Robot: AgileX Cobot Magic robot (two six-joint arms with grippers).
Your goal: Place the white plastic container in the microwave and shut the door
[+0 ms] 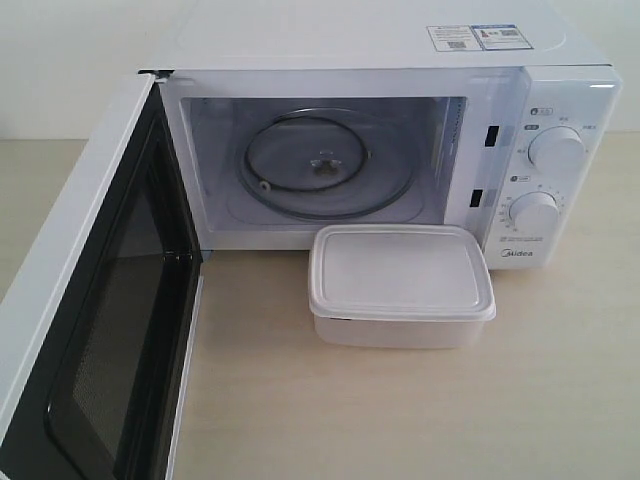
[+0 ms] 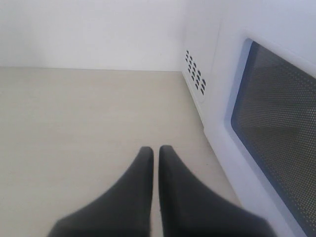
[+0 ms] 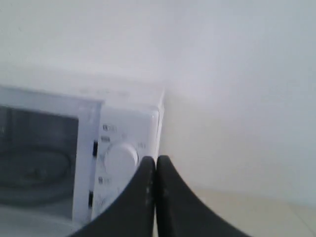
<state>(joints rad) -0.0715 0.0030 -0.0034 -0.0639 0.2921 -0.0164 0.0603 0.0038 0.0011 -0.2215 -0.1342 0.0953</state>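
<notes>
The white plastic container (image 1: 401,285) sits lidded on the table just in front of the microwave (image 1: 400,130), left of its control panel. The microwave's door (image 1: 90,330) hangs wide open to the left, showing the glass turntable (image 1: 318,163) inside. Neither arm shows in the exterior view. In the left wrist view my left gripper (image 2: 156,149) is shut and empty above the table, beside the outer face of the door (image 2: 269,123). My right gripper (image 3: 156,160) is shut and empty, off to the side of the microwave (image 3: 118,148), near its upper dial (image 3: 121,157).
Two round dials (image 1: 557,148) stand on the panel at the right. The open door sweeps over the table's front left. Pale wooden tabletop (image 1: 400,410) lies in front of and right of the container. A white wall (image 2: 94,29) stands behind.
</notes>
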